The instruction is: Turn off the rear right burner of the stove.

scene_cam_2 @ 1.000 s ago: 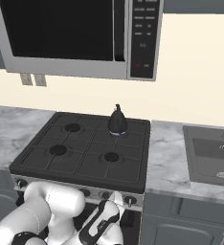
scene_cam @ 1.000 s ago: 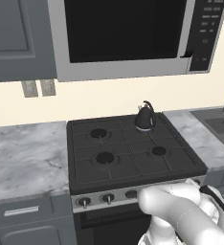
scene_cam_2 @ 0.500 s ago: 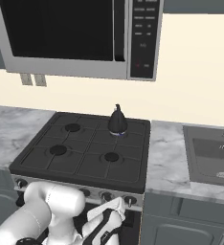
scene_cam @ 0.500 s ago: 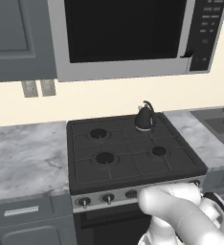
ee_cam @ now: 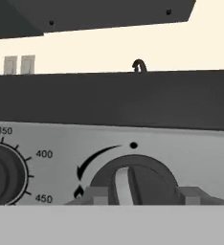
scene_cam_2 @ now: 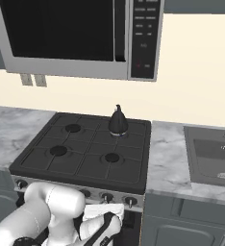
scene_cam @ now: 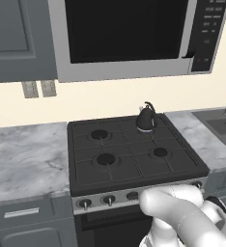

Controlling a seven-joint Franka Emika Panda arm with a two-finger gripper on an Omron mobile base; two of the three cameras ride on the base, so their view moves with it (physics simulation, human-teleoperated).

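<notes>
Black four-burner gas stove (scene_cam: 134, 161) w/ cast grates sits between two marbled grey counter (scene_cam: 25, 159) stretches, under a large silver-framed microwave (scene_cam: 134, 36). Rear right burner (scene_cam_2: 118, 133) is at the stove's 1 o'clock corner, showing a pale ring under a small black kettle (scene_cam: 146, 118) standing upright on it. The other three burners show plain dark caps. Steel sink (scene_cam_2: 213, 158) w/ faucet at 3 o'clock of the stove, set in the counter.

White arm is bent low in front of the stove's silver front strip (ee_cam: 181, 153). End effector (ee_cam: 140, 195) is right up against a dark round knob (ee_cam: 133, 179) w/ a pale ridge across its face; in hand view the two grey fingertips (ee_cam: 97, 195) sit at the knob's 9 and 3 o'clock, touching its rim, so it's open wide astride the knob. Ridge stands near upright, leaning slightly to 11. Curved black arrow and small flame mark at the knob's 10 o'clock, a black dot at 12. At far 9 o'clock, another dark dial (ee_cam: 4, 174) w/ 350, 400, 450 printed round it. Kettle handle peeks over the stove's top edge.
</notes>
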